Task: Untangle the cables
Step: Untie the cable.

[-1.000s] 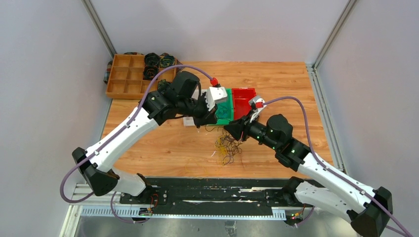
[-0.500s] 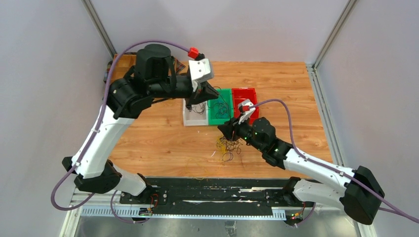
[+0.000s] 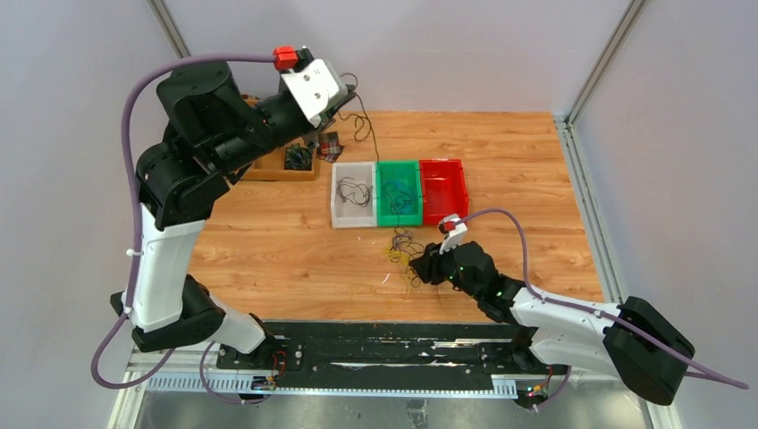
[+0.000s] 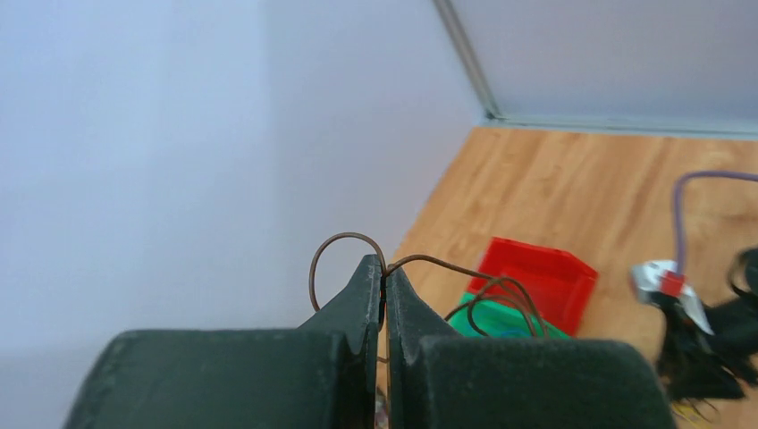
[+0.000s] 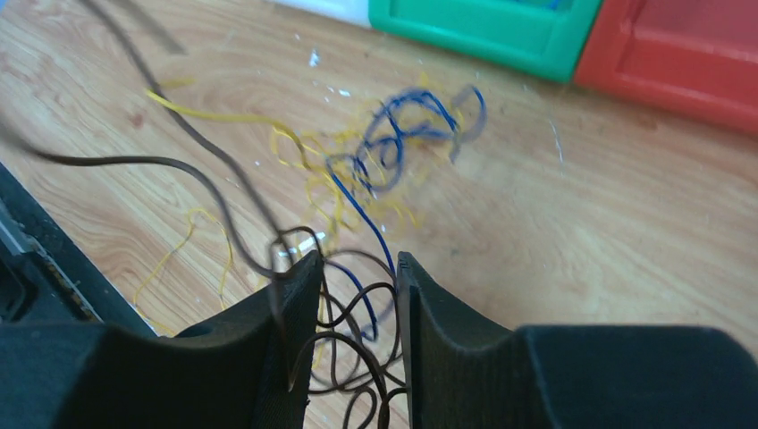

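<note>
The tangle of cables (image 3: 406, 254) lies on the wooden table in front of the bins, a mix of yellow (image 5: 299, 147), blue (image 5: 393, 138) and dark brown (image 5: 357, 313) wires. My left gripper (image 3: 345, 87) is raised high at the back left and shut on one brown cable (image 4: 465, 271). That cable (image 3: 364, 122) loops off its fingertips and hangs toward the bins. My right gripper (image 3: 420, 266) sits low at the tangle's right edge. Its jaws stand open, with loose brown and blue loops between them (image 5: 357, 268).
A white bin (image 3: 338, 207), a green bin (image 3: 399, 220) and a red bin (image 3: 444, 191) stand side by side mid-table; the white and green ones hold wires. A wooden compartment tray (image 3: 268, 170) with dark coils (image 3: 298, 158) sits at the back left, partly behind my left arm.
My left arm has lifted and swung back-left, pulling the brown cable up and away from the pile. My right gripper has dropped toward the near edge at the tangle.
</note>
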Robot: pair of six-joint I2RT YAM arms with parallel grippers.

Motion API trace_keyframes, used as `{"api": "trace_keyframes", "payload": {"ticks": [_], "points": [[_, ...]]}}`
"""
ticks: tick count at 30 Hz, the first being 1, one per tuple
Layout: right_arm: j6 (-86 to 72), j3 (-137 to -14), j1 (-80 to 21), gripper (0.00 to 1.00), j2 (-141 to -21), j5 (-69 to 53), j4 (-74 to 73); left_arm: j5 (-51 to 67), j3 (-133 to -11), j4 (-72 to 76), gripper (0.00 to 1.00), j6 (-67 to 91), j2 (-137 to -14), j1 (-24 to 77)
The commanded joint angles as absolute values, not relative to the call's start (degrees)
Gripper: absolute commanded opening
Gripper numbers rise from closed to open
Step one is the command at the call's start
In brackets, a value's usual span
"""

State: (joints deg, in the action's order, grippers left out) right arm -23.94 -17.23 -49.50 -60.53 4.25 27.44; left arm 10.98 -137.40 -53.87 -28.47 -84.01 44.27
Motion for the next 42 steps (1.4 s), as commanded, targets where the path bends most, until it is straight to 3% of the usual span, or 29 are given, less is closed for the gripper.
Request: {"api": "trace_keyframes", "payload": {"ticks": [1, 6, 10, 17, 22, 28, 31, 36, 42], "points": [[-26.5, -13.5, -50.3, 0.37, -59.2, 7.1, 30.3, -0.4, -136.2, -42.9, 0.01, -32.0, -81.9, 44.1], [-27.9, -9.9, -50.3, 0.36, -58.3, 8.4, 30.7, -4.5, -135.8, -35.5, 0.01, -32.4, -80.9, 44.1], [-28.9, -7.8, -50.3, 0.30, -57.3, 9.7, 30.6, -6.6, -134.6, -31.0, 0.00, -35.2, -80.2, 44.1], [-30.1, -5.4, -50.3, 0.29, -53.7, 11.1, 28.1, -18.6, -132.9, -14.4, 0.01, -45.5, -80.5, 44.0], [-30.5, -3.9, -50.3, 0.38, -49.7, 12.8, 25.2, -22.4, -139.3, -5.4, 0.01, -51.3, -84.1, 44.0], [-30.8, -3.3, -50.3, 0.43, -44.5, 14.6, 21.3, -21.7, -138.3, 5.6, 0.01, -60.1, -85.4, 44.0], [-30.8, -3.3, -50.3, 0.43, -42.2, 14.6, 19.3, -20.7, -140.6, 0.0, 0.01, -59.5, -86.3, 44.0], [-30.7, -3.6, -50.3, 0.44, -37.5, 15.5, 16.1, -21.1, -122.4, 0.5, 0.01, -58.6, -79.9, 43.6], [-30.2, -4.9, -50.3, 0.43, -33.7, 16.3, 12.8, -23.8, -102.0, -5.1, 0.01, -47.1, -77.1, 36.7]]}}
